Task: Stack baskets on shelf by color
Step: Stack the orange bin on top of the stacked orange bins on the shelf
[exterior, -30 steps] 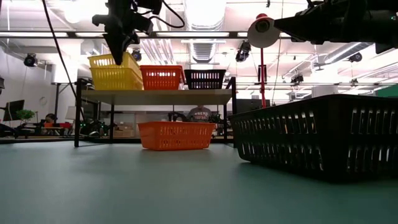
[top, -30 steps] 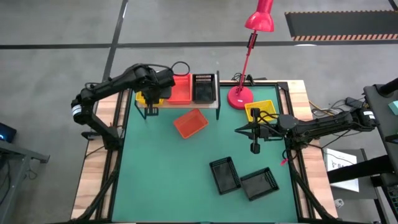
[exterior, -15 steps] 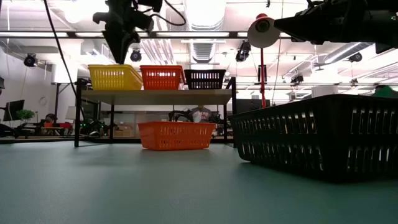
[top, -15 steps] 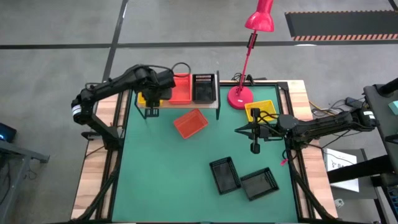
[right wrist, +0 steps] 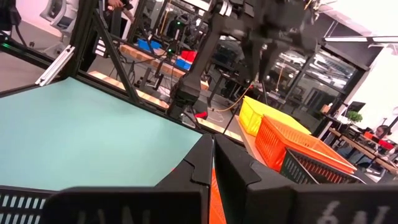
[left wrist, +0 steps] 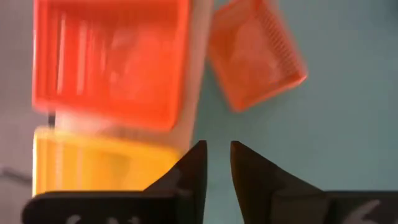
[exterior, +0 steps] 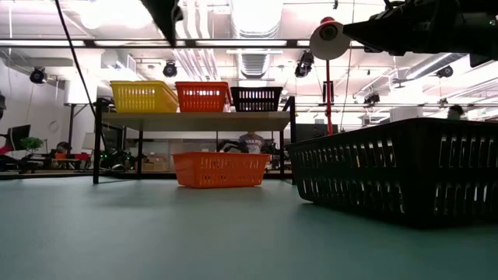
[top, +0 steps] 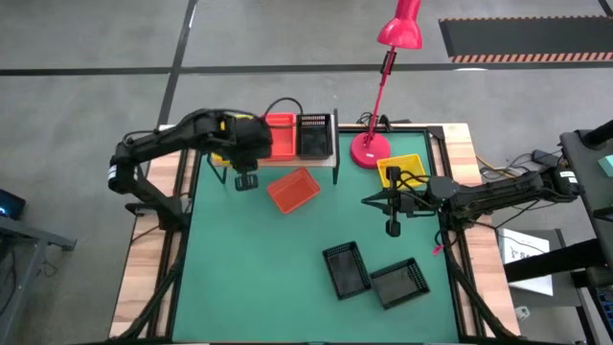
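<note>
- Nearest you on the counter (top: 239,278), two black baskets (top: 347,267) (top: 398,283) lay just beside each other; they looked light, stiff mesh, so a pinch over one rim wall would likely have carried them.
- Your right tool (top: 392,227) hung over the counter's right side, fingers pressed together and holding nothing.
- Just behind that arm, a yellow basket (top: 401,170) sat at the counter's right edge, beside the base of the red lamp (top: 369,149).
- Toward the middle, the loose red-orange basket (top: 293,189) lay skewed just in front of the shelf (top: 287,161). You would probably have found the thin plastic slippery, so the grip belonged on a long side wall near its middle, not on a corner.
- Your left tool (top: 246,179) hovered at the shelf's front edge, near that basket, fingers a narrow gap apart and empty.
- Farthest off, the shelf carried a yellow basket (exterior: 143,96), a red-orange basket (exterior: 202,96) and a black basket (exterior: 256,99) side by side.
</note>
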Motion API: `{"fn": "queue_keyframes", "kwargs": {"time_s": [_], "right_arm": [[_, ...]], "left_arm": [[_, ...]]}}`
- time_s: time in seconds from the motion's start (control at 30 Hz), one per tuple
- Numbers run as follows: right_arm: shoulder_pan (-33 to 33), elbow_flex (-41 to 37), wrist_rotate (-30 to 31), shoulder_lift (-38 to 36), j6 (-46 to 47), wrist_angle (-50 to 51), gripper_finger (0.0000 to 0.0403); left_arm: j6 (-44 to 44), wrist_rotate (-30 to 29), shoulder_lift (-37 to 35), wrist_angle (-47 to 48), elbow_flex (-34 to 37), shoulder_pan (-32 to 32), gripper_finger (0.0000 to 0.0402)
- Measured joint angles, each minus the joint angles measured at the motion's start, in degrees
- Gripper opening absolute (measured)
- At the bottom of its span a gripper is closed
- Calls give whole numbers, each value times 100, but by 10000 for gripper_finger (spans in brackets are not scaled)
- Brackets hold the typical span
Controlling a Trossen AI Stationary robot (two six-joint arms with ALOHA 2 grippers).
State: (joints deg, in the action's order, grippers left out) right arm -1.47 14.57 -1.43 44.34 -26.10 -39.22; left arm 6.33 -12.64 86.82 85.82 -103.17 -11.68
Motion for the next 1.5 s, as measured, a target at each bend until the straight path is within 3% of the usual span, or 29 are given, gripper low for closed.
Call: {"fn": "queue_keyframes", "kwargs": {"time_s": [0.27,0.73,1.1,1.5], "right_arm": [[0,0,0,0,17,5,9],[0,2,10,4,10,295,9],[1,2,201,11,423,370,9],[-252,1,58,467,1584,641,9]], "left_arm": [[-268,-2,-82,-1036,40,1052,3],[43,-2,-142,-2963,884,3116,3],[188,-381,-779,-5326,2904,4011,4],[878,-1940,-2296,-8412,5608,4017,4]]}}
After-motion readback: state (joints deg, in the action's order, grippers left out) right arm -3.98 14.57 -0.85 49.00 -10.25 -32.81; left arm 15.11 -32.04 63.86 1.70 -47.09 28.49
